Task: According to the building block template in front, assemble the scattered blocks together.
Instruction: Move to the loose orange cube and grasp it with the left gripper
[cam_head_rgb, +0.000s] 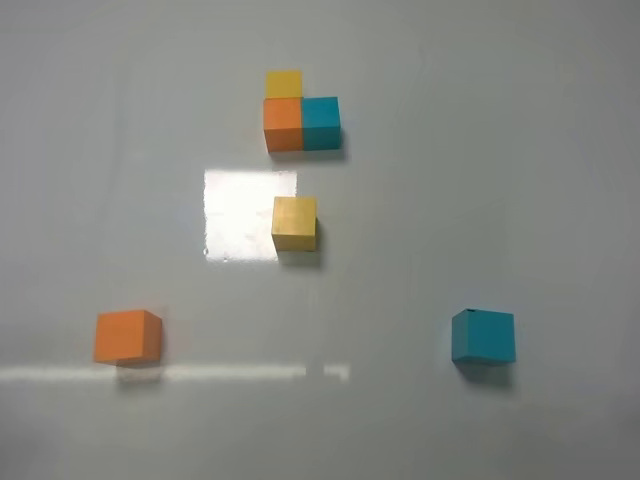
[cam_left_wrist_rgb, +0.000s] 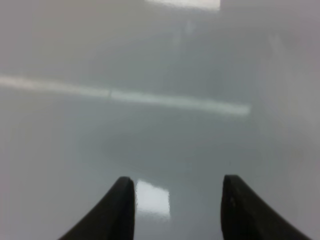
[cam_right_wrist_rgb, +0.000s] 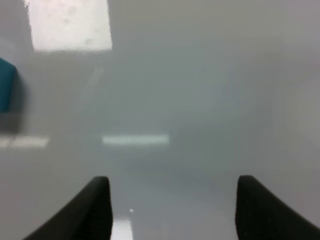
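The template is an L of three joined small cubes at the back middle of the grey table: bright yellow behind orange, teal to the orange cube's right. The loose mustard yellow cube sits in the middle. The loose orange cube sits at front left. The loose teal cube sits at front right and shows at the edge of the right wrist view. Neither arm shows in the high view. My left gripper is open and empty over bare table. My right gripper is open and empty.
A bright square glare patch lies on the glossy table beside the mustard cube. A thin light streak runs along the front left.
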